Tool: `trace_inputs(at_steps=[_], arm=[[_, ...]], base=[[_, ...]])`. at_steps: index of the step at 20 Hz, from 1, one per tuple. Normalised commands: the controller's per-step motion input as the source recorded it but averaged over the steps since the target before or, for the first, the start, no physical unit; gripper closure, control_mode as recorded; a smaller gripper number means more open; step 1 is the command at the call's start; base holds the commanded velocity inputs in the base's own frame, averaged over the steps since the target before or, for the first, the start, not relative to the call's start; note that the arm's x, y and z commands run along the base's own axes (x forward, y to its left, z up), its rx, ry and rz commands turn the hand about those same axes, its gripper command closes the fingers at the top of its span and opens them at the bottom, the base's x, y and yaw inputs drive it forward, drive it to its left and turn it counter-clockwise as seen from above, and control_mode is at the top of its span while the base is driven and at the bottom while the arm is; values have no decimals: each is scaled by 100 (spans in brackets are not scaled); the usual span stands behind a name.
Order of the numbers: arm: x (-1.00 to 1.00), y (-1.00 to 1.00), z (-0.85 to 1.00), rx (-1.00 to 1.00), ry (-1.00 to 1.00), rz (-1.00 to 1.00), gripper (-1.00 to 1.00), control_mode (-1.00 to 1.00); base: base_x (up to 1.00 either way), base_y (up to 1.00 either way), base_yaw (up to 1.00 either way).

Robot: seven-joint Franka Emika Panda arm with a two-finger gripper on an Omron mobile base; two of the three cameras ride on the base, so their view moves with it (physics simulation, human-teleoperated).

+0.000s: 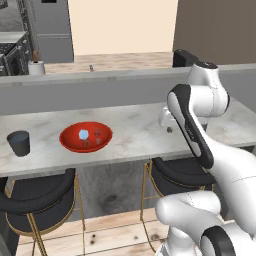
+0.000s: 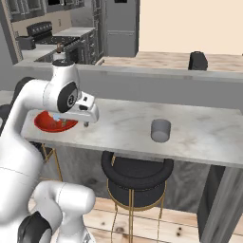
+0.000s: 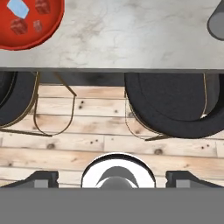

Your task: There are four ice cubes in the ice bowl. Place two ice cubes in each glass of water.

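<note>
Ice cubes (image 3: 18, 8) lie in the red ice bowl (image 1: 67, 142) — dark glass (image 1: 19, 143) nearby; end effector (image 3: 112, 178) spread wide, empty.

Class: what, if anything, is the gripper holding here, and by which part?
Nothing. The gripper is open and empty above the counter edge; the ice cubes lie in the red bowl.

Marble counter (image 1: 135, 132), red ice bowl (image 1: 72, 144), dark glass (image 1: 19, 143), lighter glass (image 2: 160, 130)

Ice bowl (image 3: 26, 30) and lighter grey glass (image 3: 217, 22) both cut off by hand-view edges
</note>
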Motion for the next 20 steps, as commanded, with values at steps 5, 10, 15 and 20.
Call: trace_inputs(at_steps=[5, 10, 15, 20], arm=[[-56, 8, -28, -5, -1, 0, -100, -100], [-34, 0, -21, -1, 0, 0, -100, -100], [-15, 0, -7, 0, 0, 0, -100, -100], [-5, 0, -3, 0, -3, 0, -100, -100]], base=[[0, 0, 0], [0, 0, 0], [0, 0, 0], [0, 0, 0]])
